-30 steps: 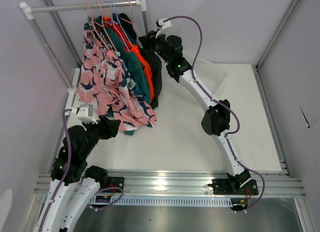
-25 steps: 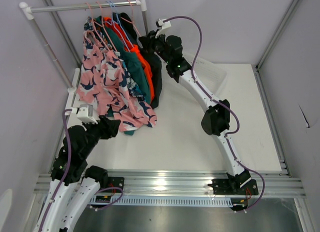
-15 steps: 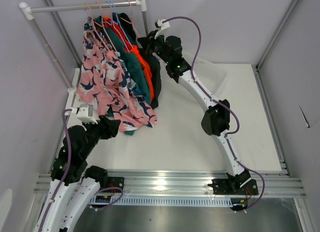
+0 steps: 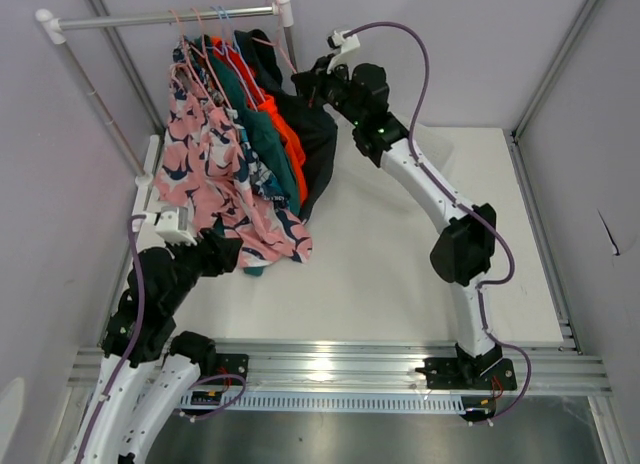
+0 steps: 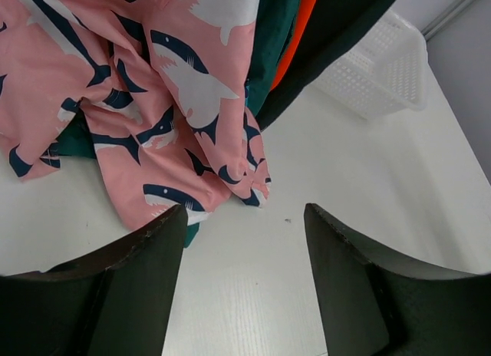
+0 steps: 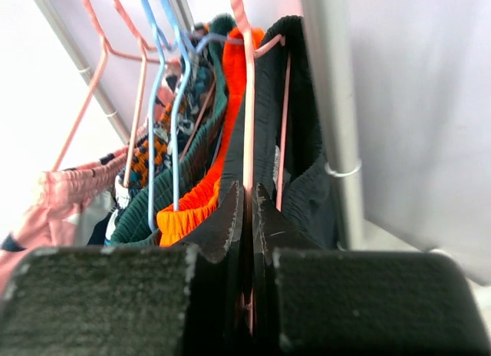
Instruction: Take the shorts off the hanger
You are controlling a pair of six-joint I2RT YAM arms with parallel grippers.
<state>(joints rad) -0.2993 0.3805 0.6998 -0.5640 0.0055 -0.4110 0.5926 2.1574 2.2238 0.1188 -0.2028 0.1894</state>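
Note:
Several shorts hang on hangers from the rail (image 4: pixel 160 20): pink shark-print (image 4: pixel 215 174), teal (image 4: pixel 262 134), orange (image 4: pixel 287 134) and black shorts (image 4: pixel 322 134). My right gripper (image 4: pixel 302 82) is up at the rail's right end, shut on the thin pink hanger (image 6: pixel 247 103) that carries the black shorts (image 6: pixel 303 141). The wire runs between its fingers (image 6: pixel 248 199). Orange shorts (image 6: pixel 201 202) and teal shorts (image 6: pixel 165 187) hang just to the left. My left gripper (image 5: pixel 245 218) is open and empty, well above the table by the hem of the pink shorts (image 5: pixel 176 87).
The rack's upright post (image 6: pixel 334 103) stands close on the right of the held hanger. A white mesh basket (image 5: pixel 376 72) sits on the table behind the black shorts. Grey walls close in the left, back and right sides.
My right gripper has shut on the pink hanger and drawn back to the right. The black shorts have swung out right with it. The left arm is about where it was.

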